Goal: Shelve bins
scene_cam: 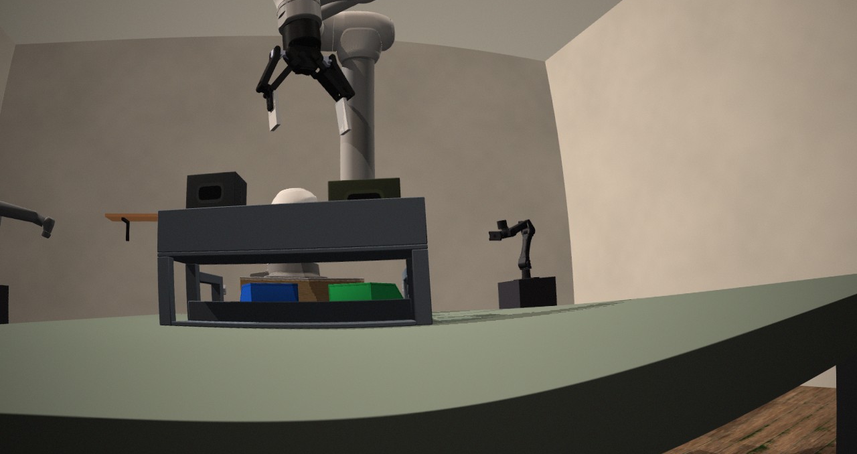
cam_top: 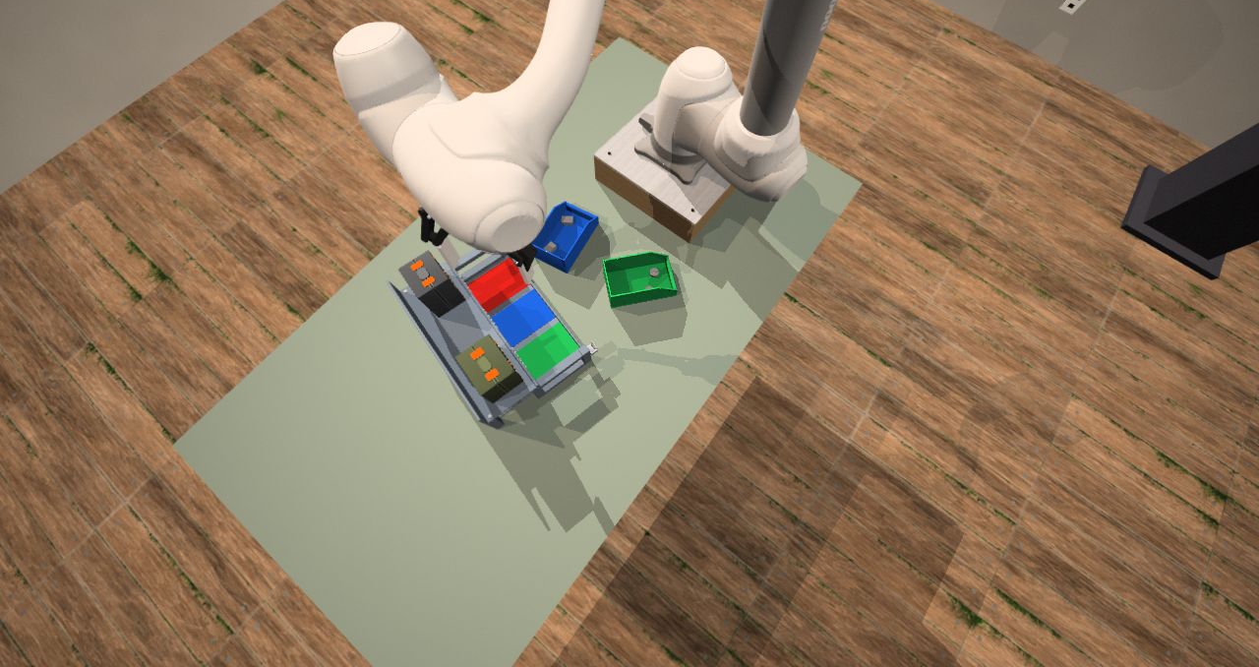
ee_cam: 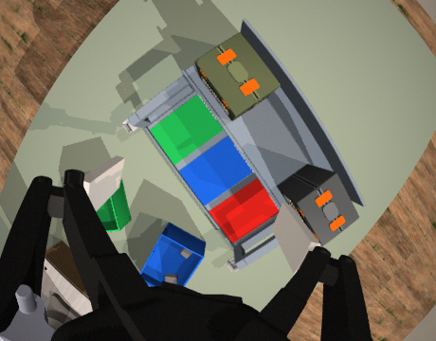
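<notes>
A blue bin [cam_top: 576, 236] [scene_cam: 269, 293] [ee_cam: 157, 258] with two grey parts stands on the table. A green bin [cam_top: 625, 286] [scene_cam: 362, 293] [ee_cam: 119, 210] with small grey parts stands beside it, partly hidden by a finger in the wrist view. The grey shelf [cam_top: 454, 321] [scene_cam: 293, 228] [ee_cam: 270, 130] bears a red mark [cam_top: 497, 284] [ee_cam: 244, 210], a blue mark [cam_top: 525, 318] [ee_cam: 215, 170] and a green mark [cam_top: 547, 352] [ee_cam: 187, 128] in a row. No bin stands on these marks. My gripper [scene_cam: 308, 130] [ee_cam: 201, 196] is open and empty, high above the shelf. No red bin shows.
A dark box [cam_top: 446, 299] [scene_cam: 230, 190] [ee_cam: 305, 179] and an olive box [cam_top: 508, 383] [scene_cam: 363, 185] [ee_cam: 262, 71] stand on the shelf's upper board, behind the marks. The arm's base block [cam_top: 642, 189] stands behind the bins.
</notes>
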Tool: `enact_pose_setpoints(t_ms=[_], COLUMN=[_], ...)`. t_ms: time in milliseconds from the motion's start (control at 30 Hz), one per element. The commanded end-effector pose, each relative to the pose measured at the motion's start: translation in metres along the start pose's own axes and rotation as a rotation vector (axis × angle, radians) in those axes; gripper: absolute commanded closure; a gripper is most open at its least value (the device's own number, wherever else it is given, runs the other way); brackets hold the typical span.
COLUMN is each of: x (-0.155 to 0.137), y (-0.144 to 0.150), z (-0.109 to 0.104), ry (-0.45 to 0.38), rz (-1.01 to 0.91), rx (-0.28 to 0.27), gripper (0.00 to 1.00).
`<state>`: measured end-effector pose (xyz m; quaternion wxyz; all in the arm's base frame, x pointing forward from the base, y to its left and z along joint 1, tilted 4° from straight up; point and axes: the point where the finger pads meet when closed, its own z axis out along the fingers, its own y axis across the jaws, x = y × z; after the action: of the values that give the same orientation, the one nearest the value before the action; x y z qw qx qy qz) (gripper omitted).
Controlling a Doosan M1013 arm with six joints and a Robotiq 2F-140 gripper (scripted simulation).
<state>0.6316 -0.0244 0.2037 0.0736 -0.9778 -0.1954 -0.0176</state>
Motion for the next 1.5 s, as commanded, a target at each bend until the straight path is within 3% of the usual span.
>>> enact_pose_setpoints(t_ms=[0,367,433,500,1000,1100,1167,1300,1467], x=[-0.003,-0.003,-0.015,-0.021,-0.021,-0.038,-0.038,-0.053,-0.061], y=[0.000,0.000,0.007,0.010,0.010,0.017,0.017,0.022,0.024], z=[0.005,0.007,0.036,0.049,0.049,0.079,0.079,0.105,0.116], ry=[-0.002,-0.004,0.019,0.031,0.031,0.064,0.064,0.093,0.107], rz=[-0.006,-0.006,-0.102,-0.143,-0.144,-0.245,-0.245,-0.329,-0.368], rx=[0.006,0.008,0.038,0.049,0.049,0.070,0.070,0.081,0.084], gripper=[0.00,0.00,0.00,0.00,0.00,0.00,0.00,0.00,0.00])
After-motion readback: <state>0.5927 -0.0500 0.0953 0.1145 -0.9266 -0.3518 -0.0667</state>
